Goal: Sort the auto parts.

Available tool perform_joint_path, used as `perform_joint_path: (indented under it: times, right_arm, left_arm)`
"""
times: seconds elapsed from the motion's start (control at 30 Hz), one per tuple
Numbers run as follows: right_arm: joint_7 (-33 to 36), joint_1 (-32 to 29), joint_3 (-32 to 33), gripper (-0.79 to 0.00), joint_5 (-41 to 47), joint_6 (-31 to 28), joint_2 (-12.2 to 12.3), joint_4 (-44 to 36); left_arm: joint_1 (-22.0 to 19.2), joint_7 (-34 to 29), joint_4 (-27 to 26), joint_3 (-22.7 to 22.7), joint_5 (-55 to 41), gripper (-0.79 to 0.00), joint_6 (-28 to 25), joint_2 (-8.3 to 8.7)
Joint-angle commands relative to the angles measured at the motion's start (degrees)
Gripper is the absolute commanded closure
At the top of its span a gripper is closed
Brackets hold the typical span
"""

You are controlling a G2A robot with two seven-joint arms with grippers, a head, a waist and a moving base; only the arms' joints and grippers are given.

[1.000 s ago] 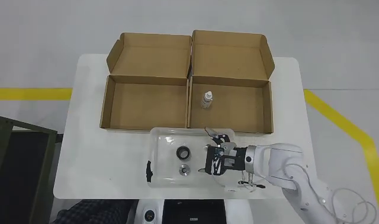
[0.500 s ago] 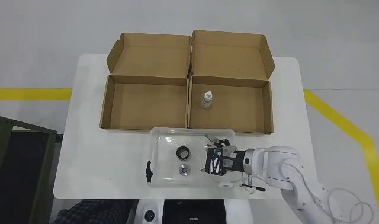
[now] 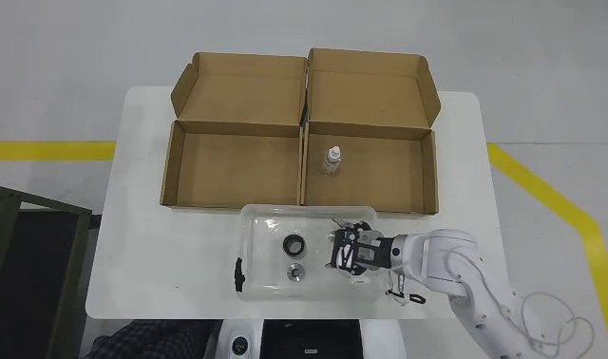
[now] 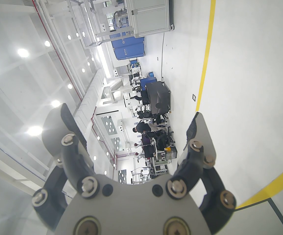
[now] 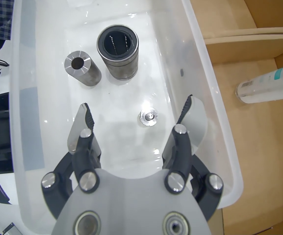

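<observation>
The plastic tub is glossy, the metal bearing dull, the cardboard box matt.

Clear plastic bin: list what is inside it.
A linear bearing, a smaller slotted steel bushing and a small metal disc sit on the bin floor. The right gripper, open, hangs over it; the floor under its body is hidden.

I see my R arm white, blk wrist; R gripper & L gripper: grey plate, blk links, silver screws.
</observation>
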Motion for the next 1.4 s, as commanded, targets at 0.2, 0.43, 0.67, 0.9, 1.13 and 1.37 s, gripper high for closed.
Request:
perform_joint_path:
  times: [0.2,0.43,0.67,0.9,1.13,1.37]
  right_arm:
    - [0.17,1.54,-1.15,-0.539,-2.22,1.53,-0.13,1.92]
    - [0.66,2.57,-2.35,-0.477,-4.23,2.61,-0.26,2.7]
    - [1.3,3.18,-3.08,-0.379,-5.24,3.23,-0.33,2.78]
    - [3.05,3.61,-3.81,-0.305,-6.6,3.37,-0.33,2.27]
    - [3.75,4.29,-4.61,0.0,-6.72,3.28,-0.43,2.17]
    - [3.79,4.88,-5.1,0.0,-4.87,2.57,-0.53,0.77]
  left_arm:
    - [0.0,0.0,0.0,0.0,0.0,-0.785,0.0,0.0]
    - [0.0,0.0,0.0,0.0,0.0,-0.785,0.0,0.0]
    - [0.0,0.0,0.0,0.0,0.0,-0.785,0.0,0.0]
    - [0.0,0.0,0.0,0.0,0.0,-0.785,0.0,0.0]
    - [0.0,0.0,0.0,0.0,0.0,-0.785,0.0,0.0]
    - [0.0,0.0,0.0,0.0,0.0,-0.785,0.0,0.0]
